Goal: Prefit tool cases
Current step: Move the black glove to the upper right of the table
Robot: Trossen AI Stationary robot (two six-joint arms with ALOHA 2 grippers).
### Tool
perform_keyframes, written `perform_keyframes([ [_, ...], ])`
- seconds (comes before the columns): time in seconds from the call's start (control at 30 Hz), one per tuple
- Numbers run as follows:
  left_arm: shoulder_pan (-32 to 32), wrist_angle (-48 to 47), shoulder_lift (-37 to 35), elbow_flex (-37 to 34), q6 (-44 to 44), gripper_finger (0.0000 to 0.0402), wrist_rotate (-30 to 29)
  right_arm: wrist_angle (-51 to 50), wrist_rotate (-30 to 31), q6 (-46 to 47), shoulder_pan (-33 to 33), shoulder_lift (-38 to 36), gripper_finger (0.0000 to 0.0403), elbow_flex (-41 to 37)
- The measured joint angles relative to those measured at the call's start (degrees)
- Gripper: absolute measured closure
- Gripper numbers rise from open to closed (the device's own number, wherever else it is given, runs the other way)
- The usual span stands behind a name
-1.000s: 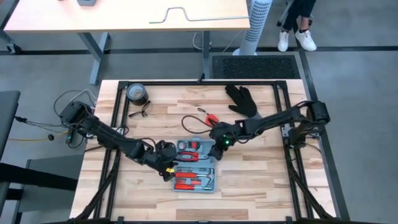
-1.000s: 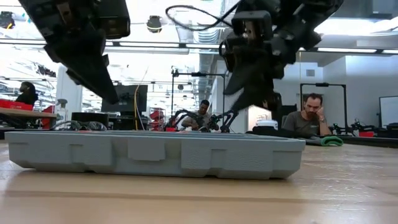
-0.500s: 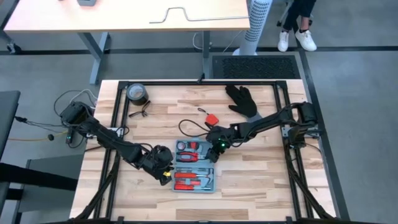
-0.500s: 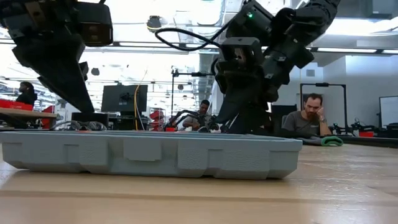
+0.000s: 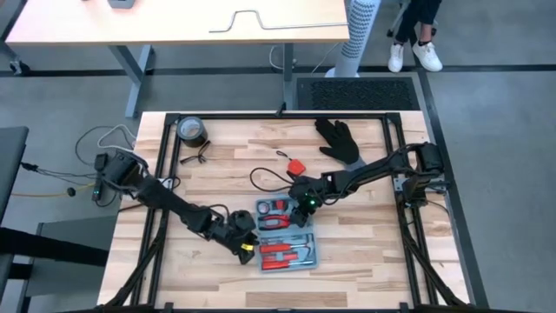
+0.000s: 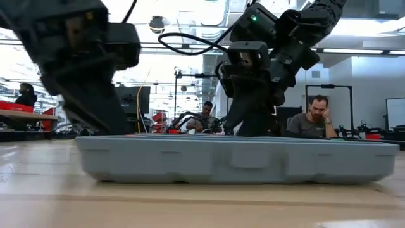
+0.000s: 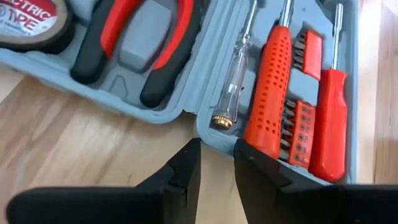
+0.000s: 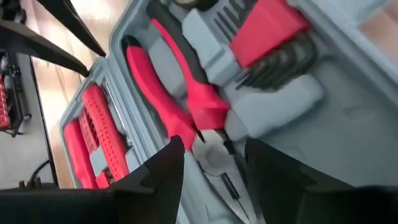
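Flat blue-grey plastic tool case [image 5: 284, 235] lies open near the wooden tabletop's [image 5: 365, 261] front edge, my left gripper [image 7: 216, 163] narrowly parted at its rim to push it along, my right gripper [image 8: 211, 165] spread over the red-handled pliers [image 8: 177, 93], likely seating them.

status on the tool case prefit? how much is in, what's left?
Done: the open tool case already holds pliers, tape, two orange screwdrivers and a hex key set.
In hand: left gripper sits at the case's edge, nearly shut; right gripper hovers open over the pliers.
Left: one small red item lies loose on the table; case not closed.
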Motion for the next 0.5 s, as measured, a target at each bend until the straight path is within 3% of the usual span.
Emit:
perform_keyframes([
  [0.2, 3.63, 0.82, 0.27, 0.0, 3.24, 0.0315, 0.78, -1.98, -2.98, -1.03, 0.71, 0.0, 0.0225, 0.0],
  [0.5, 5.76, 1.6, 0.32, -0.07, 5.27, 0.0315, 2.34, -1.14, -12.67, -1.66, 0.74, 0.0, 0.0225, 0.0],
])
